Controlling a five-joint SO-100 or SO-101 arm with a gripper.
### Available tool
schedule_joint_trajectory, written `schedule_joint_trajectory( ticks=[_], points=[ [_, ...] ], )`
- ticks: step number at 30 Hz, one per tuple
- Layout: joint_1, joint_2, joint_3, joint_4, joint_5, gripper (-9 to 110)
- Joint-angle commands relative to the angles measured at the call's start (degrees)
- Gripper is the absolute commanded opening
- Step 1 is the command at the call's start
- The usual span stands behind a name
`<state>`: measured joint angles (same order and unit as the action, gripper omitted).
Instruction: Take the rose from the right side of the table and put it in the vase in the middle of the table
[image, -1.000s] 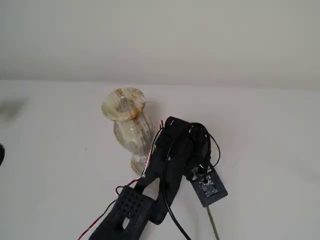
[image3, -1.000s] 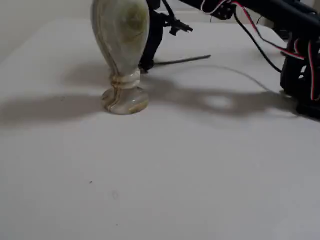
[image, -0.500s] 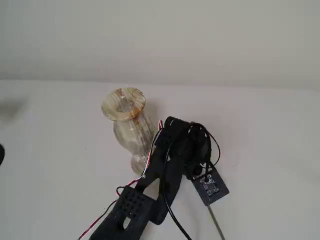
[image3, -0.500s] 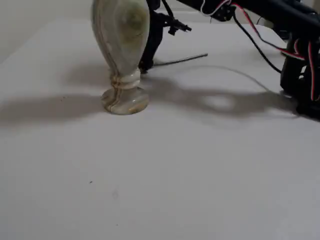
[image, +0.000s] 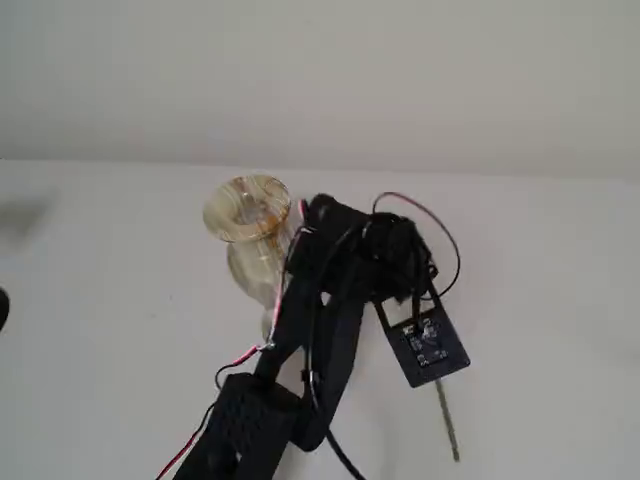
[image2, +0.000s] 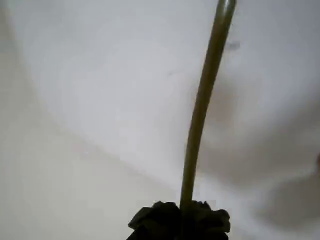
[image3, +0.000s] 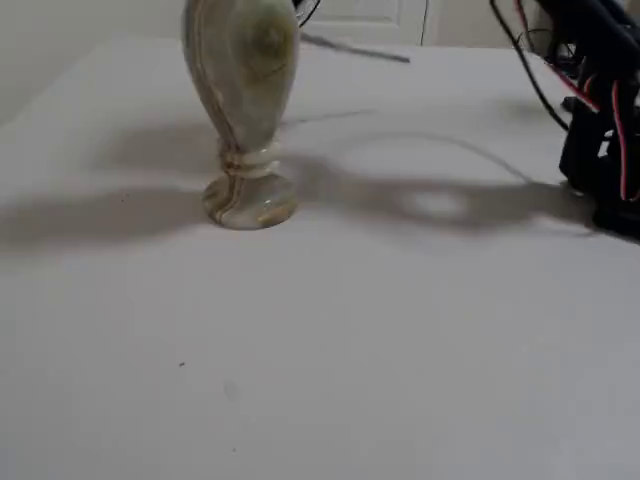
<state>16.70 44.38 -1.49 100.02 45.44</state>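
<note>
Black printed arm (image: 320, 330) with red and black cables (image: 440, 240).

Vase (image: 250, 232) upright on table (image: 90, 300), left of arm (image: 320, 340) in a fixed view, touching or just beside it. Gripper (image: 400, 262) right of vase rim, stem of rose (image: 447, 425) reaching down and right from under wrist. In another fixed view, vase (image3: 245, 110) standing left of centre on table (image3: 330, 360), stem (image3: 355, 48) behind and right of it, off the surface, arm base (image3: 600, 150) at far right. In wrist view, stem (image2: 202, 105) rising from gripper (image2: 181, 220) at bottom edge to top edge, table (image2: 100, 100) behind.
</note>
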Motion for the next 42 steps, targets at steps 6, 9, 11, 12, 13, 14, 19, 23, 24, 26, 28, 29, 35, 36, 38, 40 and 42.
schedule_joint_trajectory(
  ticks=[6, 9, 11, 12, 13, 14, 19, 23, 24, 26, 28, 29, 35, 36, 38, 40, 42],
  points=[
    [-3.96, 29.62, -2.99, -3.96, 1.93, 0],
    [-8.96, 36.74, -2.99, -6.15, 4.04, 0],
    [-12.92, 40.78, -2.99, -7.56, 6.77, 0],
    [-15.21, 42.71, -2.46, -8.35, 7.29, 0],
    [-17.67, 44.21, -2.37, -8.7, 7.82, 0],
    [-20.13, 45.44, -2.37, -9.05, 8.26, 0],
    [-29.18, 48.43, -2.37, -13.18, 10.37, 0],
    [-35.24, 48.43, -2.37, -14.5, 10.46, 0],
    [-36.04, 47.81, -2.37, -14.33, 10.46, 0],
    [-36.56, 46.14, -2.37, -15.29, 10.99, 0],
    [-37.35, 43.68, -2.9, -16.52, 11.34, 0],
    [-37.71, 42.54, -2.9, -17.14, 11.69, 0],
    [-39.11, 35.33, -2.99, -24.08, 14.24, 0],
    [-39.2, 34.28, -2.99, -24.61, 14.68, 0],
    [-38.94, 32.61, -2.99, -24.61, 15.56, 0],
    [-37.97, 30.85, -2.99, -24.7, 16.79, 0],
    [-36.65, 29.09, -2.99, -25.05, 18.11, 0]
  ],
)
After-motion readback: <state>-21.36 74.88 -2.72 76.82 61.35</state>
